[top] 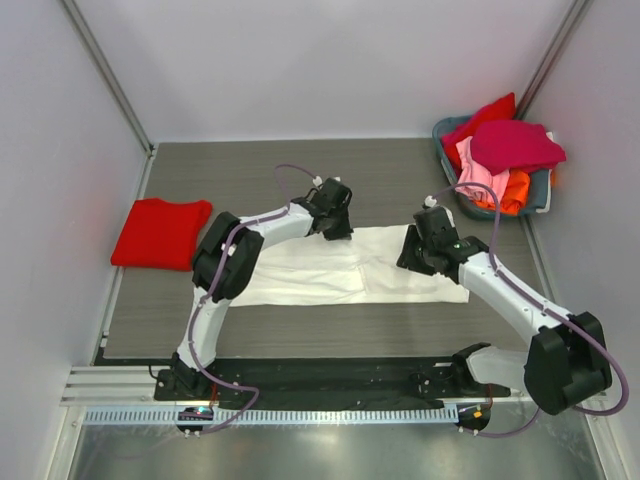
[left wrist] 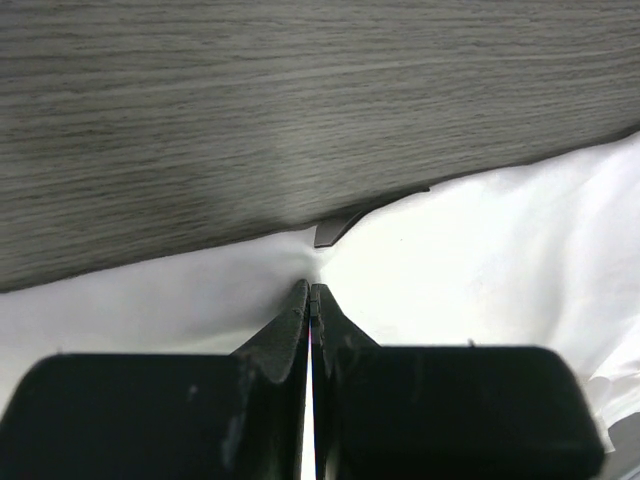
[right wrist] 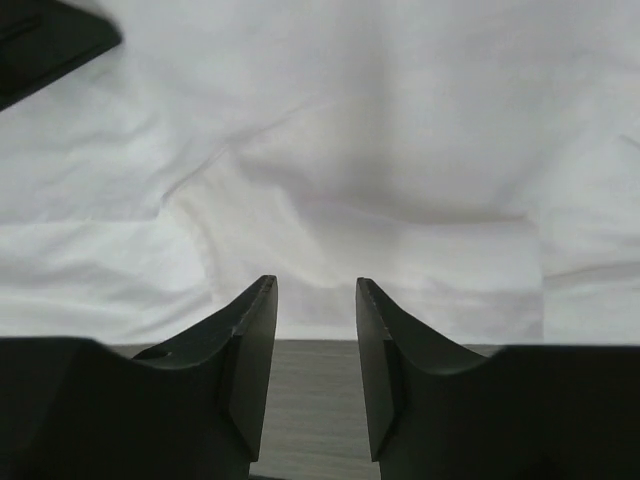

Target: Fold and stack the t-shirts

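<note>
Where the overhead camera looks down, a large white cloth t-shirt point(top: 340, 272) lies folded into a long band across the middle of the dark wood-grain table point(top: 250, 170). The left gripper point(top: 337, 231) sits at the band's far edge, left of centre. The right gripper point(top: 413, 262) rests over the band's right part. A plain bright red t-shirt point(top: 160, 232), folded into a flat square, lies at the left edge of the table, well apart from the white t-shirt. At the far right corner stands a grey-blue plastic basket point(top: 445, 132). It holds a magenta t-shirt point(top: 515, 145) on top, a pink t-shirt point(top: 480, 170) and an orange t-shirt point(top: 515, 190) below it, and another piece of red cloth point(top: 490, 113) at the back.

Seen from the left wrist, the left gripper point(left wrist: 310, 292) has its fingers pressed together on the far edge of the white t-shirt point(left wrist: 480, 260), and the cloth puckers into a crease at their tips. Bare table point(left wrist: 300, 100) lies beyond, and a small dark mark point(left wrist: 335, 232) shows at the hem just past the tips.

Seen from the right wrist, the right gripper point(right wrist: 315, 290) stands with its fingers point(right wrist: 250, 345) apart and nothing between them. The white t-shirt point(right wrist: 350, 150) fills the view ahead, its near edge crossing at the fingertips, with a strip of table point(right wrist: 310, 400) showing in the gap.
</note>
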Action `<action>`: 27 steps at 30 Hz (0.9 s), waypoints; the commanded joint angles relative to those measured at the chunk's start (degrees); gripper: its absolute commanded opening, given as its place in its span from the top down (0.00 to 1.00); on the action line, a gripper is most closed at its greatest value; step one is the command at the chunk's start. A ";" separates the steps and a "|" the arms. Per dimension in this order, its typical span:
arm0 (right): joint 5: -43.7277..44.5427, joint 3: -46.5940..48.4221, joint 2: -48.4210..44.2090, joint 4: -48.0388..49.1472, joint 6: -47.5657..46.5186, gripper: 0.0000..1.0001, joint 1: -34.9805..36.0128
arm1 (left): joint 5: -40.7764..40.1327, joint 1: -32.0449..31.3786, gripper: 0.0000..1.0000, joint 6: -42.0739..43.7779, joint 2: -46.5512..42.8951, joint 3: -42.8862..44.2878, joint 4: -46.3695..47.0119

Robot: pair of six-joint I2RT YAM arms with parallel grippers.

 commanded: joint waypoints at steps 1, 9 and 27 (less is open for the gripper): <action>12.58 3.32 2.80 -0.68 1.01 0.58 -0.29 | -1.67 -0.13 1.00 2.40 -3.61 -1.68 1.97; 15.92 -1.94 -1.40 -2.17 4.35 0.57 -0.29 | -2.20 -0.74 1.00 4.15 -5.89 -2.56 3.10; 23.84 -11.70 -7.12 -0.86 14.82 0.60 -1.61 | 0.35 -5.57 0.55 0.04 -27.68 -24.61 15.77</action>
